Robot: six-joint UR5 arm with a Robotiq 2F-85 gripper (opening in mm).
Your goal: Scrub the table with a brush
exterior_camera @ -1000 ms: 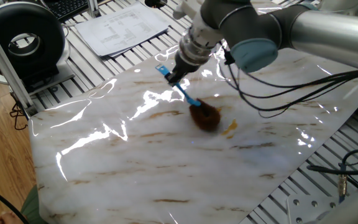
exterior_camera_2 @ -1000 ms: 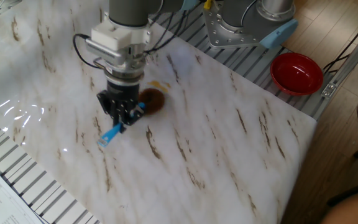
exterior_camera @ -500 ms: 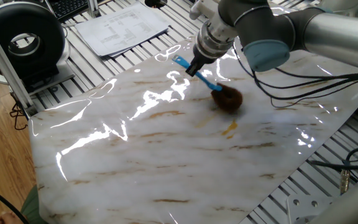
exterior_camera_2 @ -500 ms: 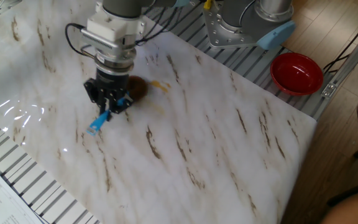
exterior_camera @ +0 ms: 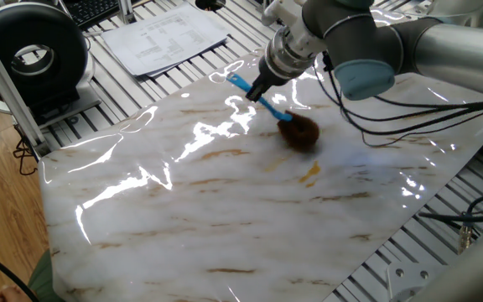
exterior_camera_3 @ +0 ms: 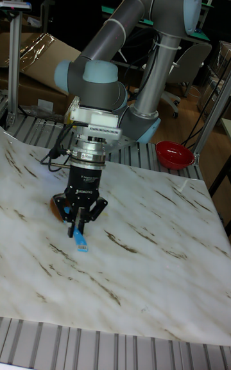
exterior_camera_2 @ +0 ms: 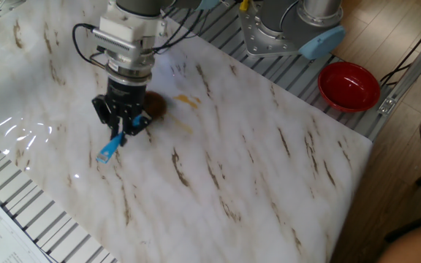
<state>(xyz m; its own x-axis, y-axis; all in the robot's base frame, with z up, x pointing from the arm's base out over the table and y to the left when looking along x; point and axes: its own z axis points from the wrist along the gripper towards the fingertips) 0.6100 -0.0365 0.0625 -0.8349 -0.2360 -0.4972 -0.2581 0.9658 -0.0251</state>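
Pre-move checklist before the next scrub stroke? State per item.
1. Gripper shut on the brush handle: ok.
2. Brush head resting on the table: appears so, ok.
3. Brush head over the orange stain: not ok, the stain lies beside it, uncovered.
4. Dangling cables off the brush: ok.
5. Red bowl outside the marble surface: ok.
6. Downward pressure adequate: cannot tell.
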